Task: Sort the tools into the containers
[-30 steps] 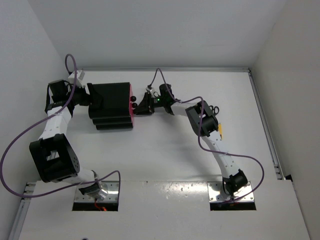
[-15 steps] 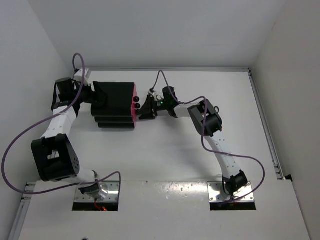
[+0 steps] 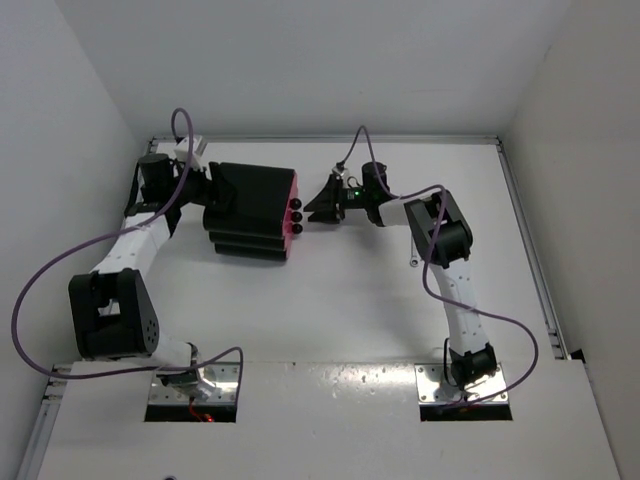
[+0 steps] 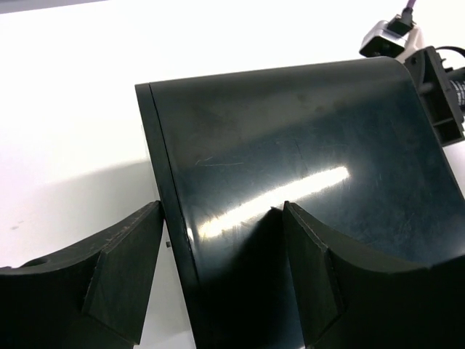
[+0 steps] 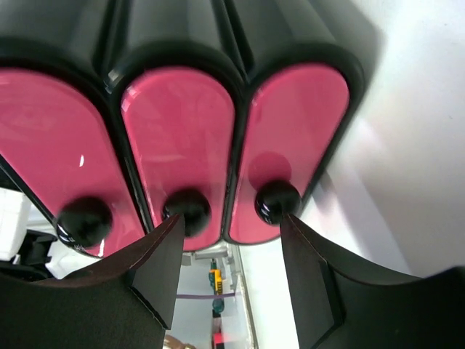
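The black drawer unit (image 3: pixel 250 210) stands at the back left, its three magenta drawer fronts (image 3: pixel 292 216) facing right. In the right wrist view the pink drawers (image 5: pixel 178 123) are shut, each with a round black knob (image 5: pixel 276 201). My right gripper (image 3: pixel 320 207) (image 5: pixel 229 233) is open just in front of the knobs, touching none. My left gripper (image 3: pixel 215 196) (image 4: pixel 221 212) is open at the unit's back, its fingers (image 4: pixel 123 276) straddling the rear edge of the glossy black top (image 4: pixel 305 145). A thin silver tool (image 3: pixel 413 262) lies beside the right arm. Other tools are in view at the bottom of the right wrist view.
White walls close in the table at the left, back and right. A raised rail (image 3: pixel 530 260) runs along the right edge. Purple cables (image 3: pixel 60 265) loop off both arms. The arm bases (image 3: pixel 465 385) sit at the near edge.
The drawer unit has slid right and turned a little, with my left gripper behind it. My right gripper has backed off to the right, staying in front of the drawer fronts.
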{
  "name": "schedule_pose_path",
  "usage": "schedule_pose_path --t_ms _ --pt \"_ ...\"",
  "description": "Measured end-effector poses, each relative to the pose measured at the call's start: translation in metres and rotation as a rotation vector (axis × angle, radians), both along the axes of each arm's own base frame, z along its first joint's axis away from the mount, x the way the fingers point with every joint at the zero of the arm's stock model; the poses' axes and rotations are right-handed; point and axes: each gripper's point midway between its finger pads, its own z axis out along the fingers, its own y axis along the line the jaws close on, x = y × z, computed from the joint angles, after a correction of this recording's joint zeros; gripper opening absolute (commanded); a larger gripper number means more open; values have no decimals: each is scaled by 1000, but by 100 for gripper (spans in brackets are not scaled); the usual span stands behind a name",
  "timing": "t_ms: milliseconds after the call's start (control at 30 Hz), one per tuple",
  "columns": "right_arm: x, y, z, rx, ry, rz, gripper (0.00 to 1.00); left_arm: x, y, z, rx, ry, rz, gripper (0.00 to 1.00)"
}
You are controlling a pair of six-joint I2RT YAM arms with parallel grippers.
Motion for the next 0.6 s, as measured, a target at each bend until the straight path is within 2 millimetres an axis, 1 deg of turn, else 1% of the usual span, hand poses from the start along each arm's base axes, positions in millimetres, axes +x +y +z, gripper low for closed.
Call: schedule_pose_path --t_ms 100,233,367,500,600 --pt "2 -10 4 2 -6 -18 57 0 -11 -1 -21 1 -18 70" --pt "4 -18 9 5 -12 -33 57 0 -15 -4 -61 2 -11 70" --pt "7 -20 14 9 -24 -40 57 1 -21 -4 -83 -4 -10 70" --pt "9 -20 17 11 -32 -44 57 -1 -37 -4 -99 -6 -39 70" --pt "12 -19 24 20 -50 -35 57 -2 -48 -4 -104 -8 -56 70"
